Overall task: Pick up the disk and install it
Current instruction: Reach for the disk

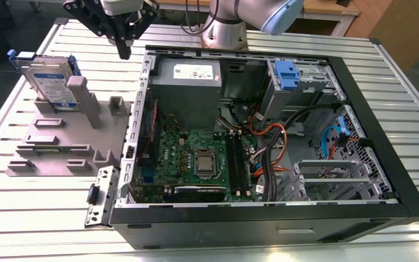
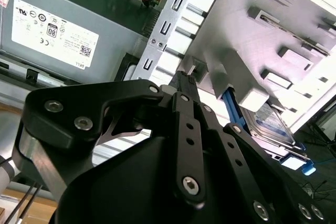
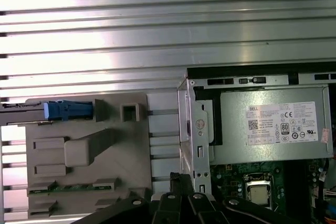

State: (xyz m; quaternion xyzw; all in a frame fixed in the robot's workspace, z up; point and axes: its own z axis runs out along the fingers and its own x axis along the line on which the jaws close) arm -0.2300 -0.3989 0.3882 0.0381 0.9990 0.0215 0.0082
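Where the grey stand [image 1: 64, 139] sits on the counter [image 1: 28, 229] at the exterior view's left, the disk [image 1: 52, 82] stands on edge in its far slot. Further right, the jaws hang pressed together and empty, away from the disk, above the open computer case's [image 1: 253, 221] far corner.

open computer case [image 1: 253, 226] beside grey fixture [image 1: 57, 147] on slatted table [image 1: 42, 229]

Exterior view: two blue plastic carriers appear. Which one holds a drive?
The one framing the disk, standing in the grey fixture outside the computer case; the blue bracket inside the case shows no drive.
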